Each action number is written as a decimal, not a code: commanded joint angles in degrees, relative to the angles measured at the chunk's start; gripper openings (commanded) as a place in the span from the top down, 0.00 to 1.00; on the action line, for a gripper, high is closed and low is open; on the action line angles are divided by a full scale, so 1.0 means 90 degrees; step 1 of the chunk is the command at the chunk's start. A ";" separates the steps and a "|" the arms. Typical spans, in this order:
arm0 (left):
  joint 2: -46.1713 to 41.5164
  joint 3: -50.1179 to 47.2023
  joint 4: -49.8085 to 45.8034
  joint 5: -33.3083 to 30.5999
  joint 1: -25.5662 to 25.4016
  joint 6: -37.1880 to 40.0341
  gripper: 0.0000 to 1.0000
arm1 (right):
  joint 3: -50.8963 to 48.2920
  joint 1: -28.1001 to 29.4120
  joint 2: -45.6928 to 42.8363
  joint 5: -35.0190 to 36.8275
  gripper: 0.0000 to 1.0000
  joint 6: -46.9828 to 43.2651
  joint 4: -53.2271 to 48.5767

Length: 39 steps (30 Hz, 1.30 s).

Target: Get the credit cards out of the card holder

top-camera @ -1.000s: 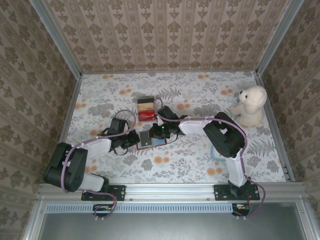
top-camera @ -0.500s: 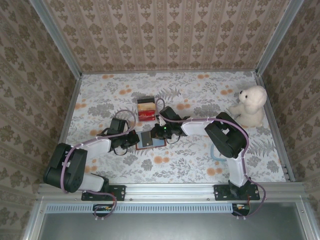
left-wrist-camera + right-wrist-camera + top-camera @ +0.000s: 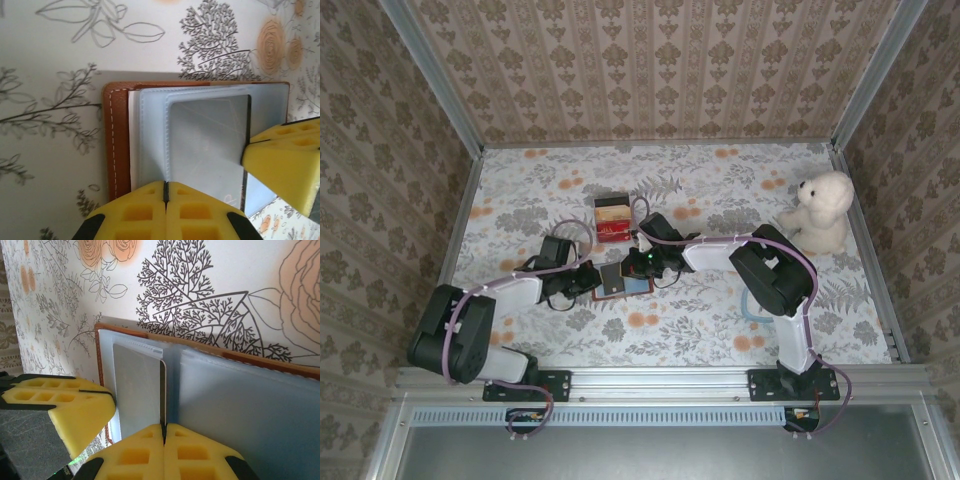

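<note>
- Holder [image 3: 622,278] lay open mid-worktop [image 3: 720,190], between the arms.
- Left fingers [image 3: 135,212] were pressed together at its left edge; hold unclear.
- Right fingers [image 3: 200,452] were pressed together, apparently pinching the grey card [image 3: 137,390] by its edge.
- Card lay straight ahead of the right fingers, long axis in line with them.

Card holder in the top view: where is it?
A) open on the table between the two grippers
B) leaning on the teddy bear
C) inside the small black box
A: the card holder lies open on the table, with the left gripper at one side and the right gripper at the other.
</note>
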 commanded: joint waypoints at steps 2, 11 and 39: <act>0.0236 0.0121 -0.0015 0.0075 -0.0053 0.0100 1.00 | -0.0053 -0.0047 0.0062 -0.0145 0.94 0.0036 0.0039; 0.0165 -0.0106 -0.0752 -0.0649 -0.0052 0.0148 1.00 | -0.0165 -0.0065 0.0023 -0.0528 0.87 0.0005 0.0349; 0.0064 -0.0123 -0.0778 -0.0509 0.0044 0.0190 1.00 | -0.0428 -0.0407 -0.0484 0.0202 1.00 -0.0989 -0.0563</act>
